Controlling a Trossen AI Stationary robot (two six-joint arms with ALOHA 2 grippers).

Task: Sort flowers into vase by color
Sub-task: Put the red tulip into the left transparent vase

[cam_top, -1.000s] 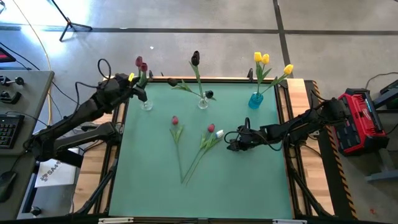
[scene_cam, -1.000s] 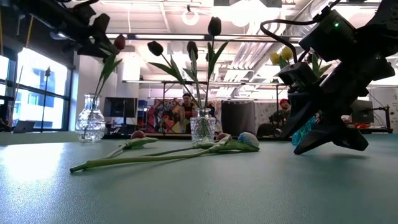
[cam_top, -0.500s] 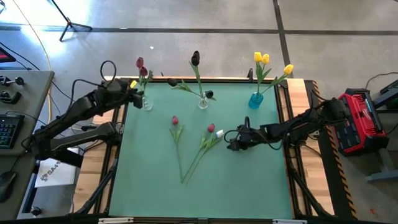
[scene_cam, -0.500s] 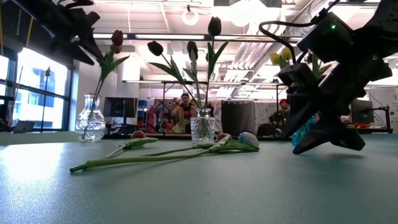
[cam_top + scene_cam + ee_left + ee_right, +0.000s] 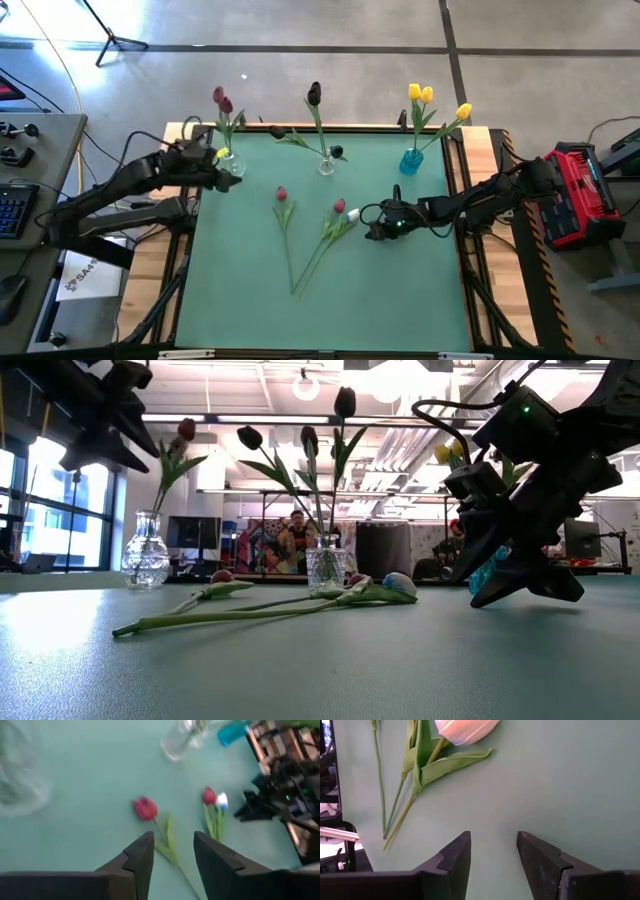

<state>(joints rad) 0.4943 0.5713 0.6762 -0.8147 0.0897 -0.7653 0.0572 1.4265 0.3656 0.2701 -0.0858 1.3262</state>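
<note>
Two dark red tulips (image 5: pixel 221 99) stand in the clear left vase (image 5: pixel 146 555), black ones in the middle clear vase (image 5: pixel 326 165) and yellow ones in the blue vase (image 5: pixel 411 160). On the green mat lie a red tulip (image 5: pixel 281 194), a second red one (image 5: pixel 339 206) and a white one (image 5: pixel 353 214), their stems flat on the mat. My left gripper (image 5: pixel 172 865) hangs open beside the left vase, above the mat, with nothing between its fingers. Just right of the white tulip's head (image 5: pixel 465 730), my right gripper (image 5: pixel 492 855) is open and low over the mat.
Wooden rails (image 5: pixel 478 250) border the mat on both sides. A red case (image 5: pixel 578 195) sits off the table's right edge and a keyboard (image 5: pixel 10 205) off its left. The near half of the mat (image 5: pixel 330 310) holds only stem ends. People sit in the room behind.
My left gripper has drawn away from the red tulips' stems toward the near edge, sunk a little and tipped down toward the mat. The red tulips stay standing in the left vase. My right gripper has kept still.
</note>
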